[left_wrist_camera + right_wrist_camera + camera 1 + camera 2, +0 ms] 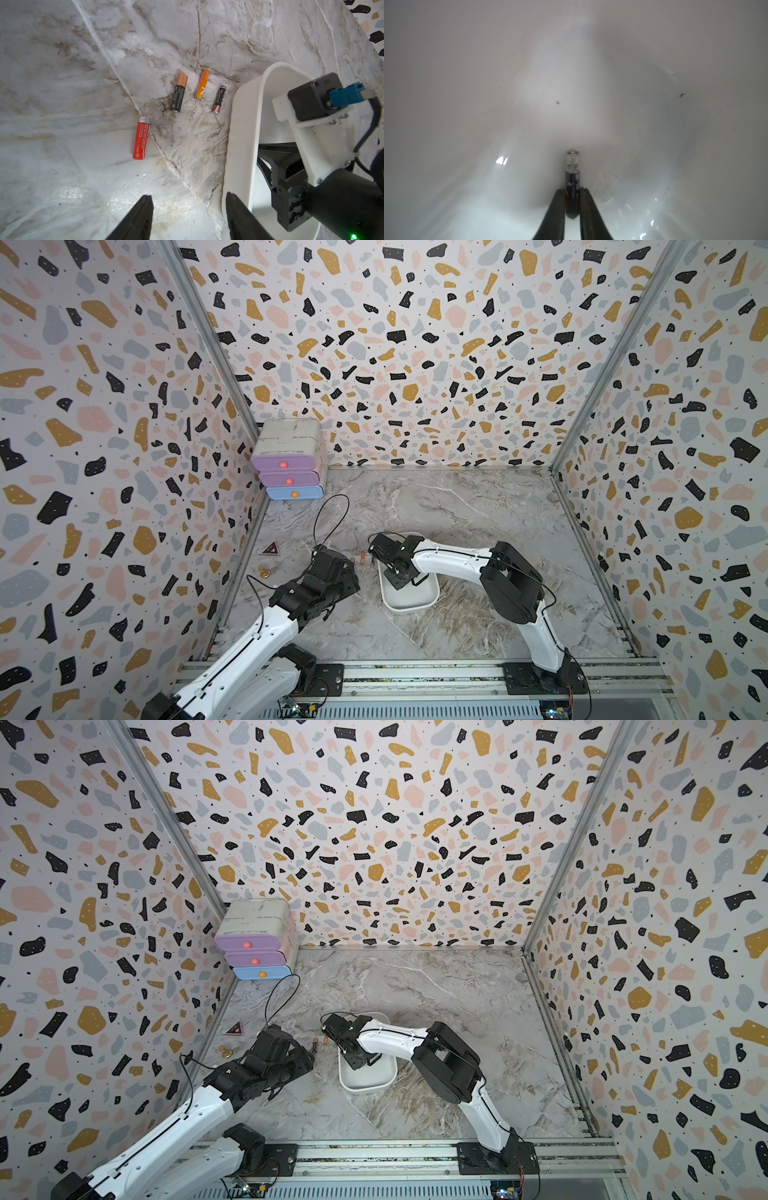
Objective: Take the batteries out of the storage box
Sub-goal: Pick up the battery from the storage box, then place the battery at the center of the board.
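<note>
— Where's the right pincer [572, 199]?
— Inside the storage box [571, 62], clamped on a dark battery [572, 166].
— And the left pincer [188, 196]?
— Fingers apart, holding nothing, above the surface [62, 104] just beside the box.
— Other cells?
— Four lie outside the box, none touching: a red battery [141, 138], a copper-tipped battery [179, 92], an orange battery [202, 83] and a small black battery [219, 99] nearest the box

Twin white-and-black arms.
Left arm [257, 639] and right arm [449, 560] wear white shells over boxy black joints; thin black cables [332, 497] loop free, a blue plug [345, 94] on one white camera bracket [311, 141].
</note>
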